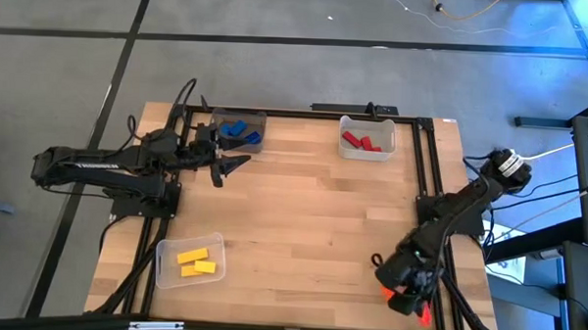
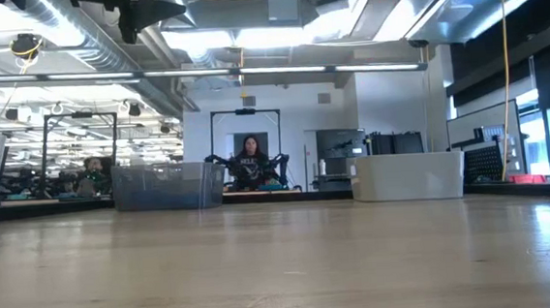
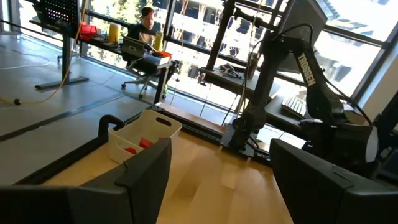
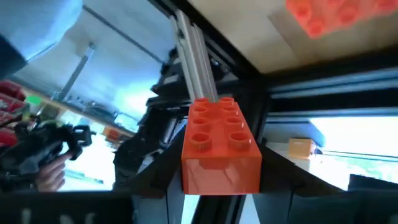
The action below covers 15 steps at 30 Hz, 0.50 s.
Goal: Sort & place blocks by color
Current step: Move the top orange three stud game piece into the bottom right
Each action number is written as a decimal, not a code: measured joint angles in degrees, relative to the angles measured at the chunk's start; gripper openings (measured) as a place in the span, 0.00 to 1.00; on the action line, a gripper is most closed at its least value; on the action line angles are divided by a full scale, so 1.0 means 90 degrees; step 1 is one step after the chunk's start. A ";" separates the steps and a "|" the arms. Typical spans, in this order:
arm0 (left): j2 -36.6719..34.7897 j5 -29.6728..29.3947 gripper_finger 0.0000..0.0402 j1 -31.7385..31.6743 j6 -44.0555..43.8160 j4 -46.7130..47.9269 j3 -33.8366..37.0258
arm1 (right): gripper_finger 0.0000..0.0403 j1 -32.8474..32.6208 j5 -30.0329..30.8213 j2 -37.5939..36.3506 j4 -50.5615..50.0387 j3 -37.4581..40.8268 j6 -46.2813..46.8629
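Right wrist view: an orange block (image 4: 221, 146) sits clamped between the right gripper (image 4: 219, 167) fingers, with more orange blocks (image 4: 336, 14) lying beyond it. High view: that gripper (image 1: 408, 283) is at the table (image 1: 312, 215) corner farthest from the blue-block bin (image 1: 238, 131), over the orange pile (image 1: 407, 302); the left gripper (image 1: 237, 165) hovers just beside the blue-block bin, fingers apart and empty; red-block bin (image 1: 366, 137) and yellow-block bin (image 1: 190, 260) look filled. Likely step: dropping orange; next call, probably part the fingers over that pile.

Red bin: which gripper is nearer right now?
Left. The left gripper hovers beside the blue bin, across from the red bin. The right gripper, holding an orange block, is at the opposite table corner.
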<state>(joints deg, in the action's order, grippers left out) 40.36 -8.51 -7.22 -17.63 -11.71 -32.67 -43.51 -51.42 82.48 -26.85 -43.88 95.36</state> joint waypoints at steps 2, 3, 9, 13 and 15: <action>0.0000 0.0000 0.65 0.0001 0.0018 0.0002 0.0000 | 0.34 0.0272 -0.0102 0.0090 -0.0027 0.0000 -0.0215; 0.0000 0.0000 0.65 0.0002 0.0019 0.0001 0.0000 | 0.34 0.0414 -0.0123 0.0147 -0.0043 0.0000 -0.0307; 0.0002 0.0000 0.65 0.0001 0.0022 0.0003 0.0000 | 0.34 0.0982 -0.0514 0.0723 -0.0349 0.0025 -0.1254; 0.0000 0.0000 0.65 0.0002 0.0046 0.0006 0.0000 | 0.34 0.1212 -0.0583 0.1162 -0.0458 0.0029 -0.1841; 0.0001 0.0000 0.65 0.0000 0.0148 0.0004 0.0000 | 0.34 0.1280 -0.0599 0.1411 -0.0527 0.0029 -0.2112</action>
<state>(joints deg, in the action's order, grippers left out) 40.37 -8.51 -7.22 -16.30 -11.67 -32.67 -31.99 -56.82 95.18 -31.59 -43.62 76.35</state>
